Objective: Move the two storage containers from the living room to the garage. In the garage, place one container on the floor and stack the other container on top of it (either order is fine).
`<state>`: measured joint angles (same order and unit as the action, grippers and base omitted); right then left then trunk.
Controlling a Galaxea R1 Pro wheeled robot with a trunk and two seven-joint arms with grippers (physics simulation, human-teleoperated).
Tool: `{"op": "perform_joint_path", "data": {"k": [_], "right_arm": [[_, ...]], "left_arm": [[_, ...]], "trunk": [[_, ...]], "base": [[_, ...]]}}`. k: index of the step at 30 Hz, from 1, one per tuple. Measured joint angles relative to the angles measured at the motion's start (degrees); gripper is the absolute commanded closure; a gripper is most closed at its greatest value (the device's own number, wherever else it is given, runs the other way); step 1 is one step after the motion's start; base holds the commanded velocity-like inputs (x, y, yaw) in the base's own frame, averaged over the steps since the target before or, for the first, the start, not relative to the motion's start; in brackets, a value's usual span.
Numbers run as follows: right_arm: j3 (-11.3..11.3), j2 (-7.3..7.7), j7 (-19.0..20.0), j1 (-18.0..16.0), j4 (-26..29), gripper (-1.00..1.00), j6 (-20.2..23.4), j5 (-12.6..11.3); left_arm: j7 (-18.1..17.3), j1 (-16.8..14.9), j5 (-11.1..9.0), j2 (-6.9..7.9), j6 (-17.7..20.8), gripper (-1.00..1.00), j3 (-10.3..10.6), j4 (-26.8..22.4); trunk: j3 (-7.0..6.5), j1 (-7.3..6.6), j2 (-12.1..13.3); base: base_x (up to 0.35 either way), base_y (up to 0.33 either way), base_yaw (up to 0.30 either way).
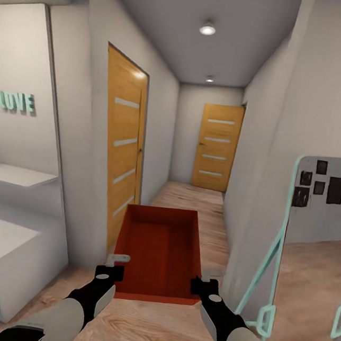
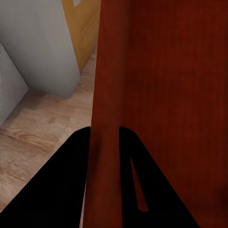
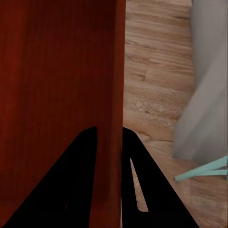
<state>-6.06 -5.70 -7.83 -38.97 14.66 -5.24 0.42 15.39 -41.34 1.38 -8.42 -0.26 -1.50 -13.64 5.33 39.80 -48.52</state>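
One storage container [image 1: 161, 252], two gripping arms

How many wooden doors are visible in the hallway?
2. One door is on the left wall, near the bin. The other door is at the far end of the hallway. More may be hidden beyond the right corner.

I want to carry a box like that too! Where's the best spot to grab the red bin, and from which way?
Grab the storage container by its two thin side walls, one from each side. It is wide and has no handles, so the left gripper and right gripper each pinch a wall's top edge.
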Motion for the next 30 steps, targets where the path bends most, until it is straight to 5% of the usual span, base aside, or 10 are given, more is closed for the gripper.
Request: {"op": "perform_joint_path", "data": {"k": [13, 30], "right_arm": [[-0.02, 0.02, 0.02, 0.01, 0.01, 1.0, -0.02, 0.01], [0.06, -0.06, -0.06, 0.01, 0.01, 1.0, 0.03, 0.01]], "left_arm": [[-0.01, 0.0, -0.02, -0.01, -0.05, 1.0, 0.0, 0.04], [0.0, -0.01, 0.01, 0.05, 0.21, 1.0, 0.09, -0.11]], "trunk": [[0.0, 0.0, 0.0], [0.0, 0.0, 0.0]], "base": [[0.303, 0.221, -0.021], [0.305, 0.194, -0.269]]}}
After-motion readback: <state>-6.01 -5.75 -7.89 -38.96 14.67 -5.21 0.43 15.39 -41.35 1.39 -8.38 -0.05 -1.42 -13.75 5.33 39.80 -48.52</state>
